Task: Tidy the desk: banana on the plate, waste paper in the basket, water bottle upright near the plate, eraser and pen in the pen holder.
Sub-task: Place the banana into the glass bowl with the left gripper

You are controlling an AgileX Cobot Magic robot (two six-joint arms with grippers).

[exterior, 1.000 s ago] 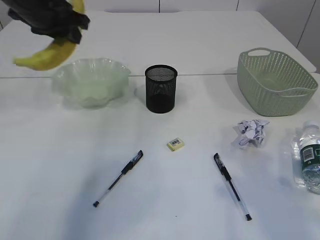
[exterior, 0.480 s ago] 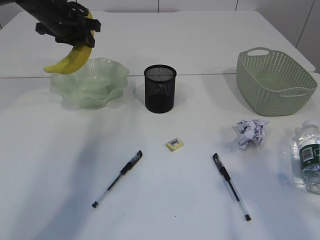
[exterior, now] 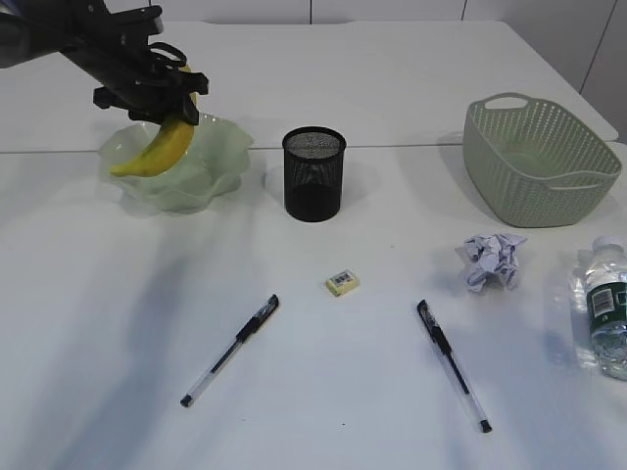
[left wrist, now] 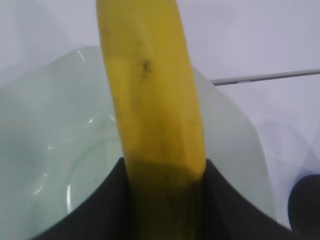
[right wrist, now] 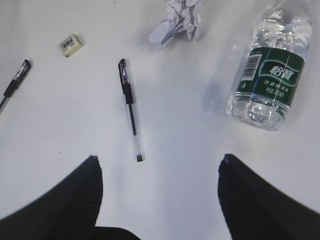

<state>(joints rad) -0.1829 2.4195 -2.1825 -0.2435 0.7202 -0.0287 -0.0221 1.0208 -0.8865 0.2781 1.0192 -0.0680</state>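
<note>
Change: we saw the banana (exterior: 157, 149) lower and further right than half a second before, now over the plate (exterior: 223, 147) instead of above its left rim.
Left gripper (exterior: 147, 93): we found it closed around the banana's middle, the fruit hanging down and leftward from the fingers (left wrist: 230, 200).
Banana versus plate: in the wrist view it lay across the bowl; we could not tell whether it touched.
Right gripper (right wrist: 157, 165): it was spread wide and held nothing, above the table near a pen (right wrist: 130, 107).
Bottle (exterior: 607, 308): it lay on its side at the right edge.
</note>
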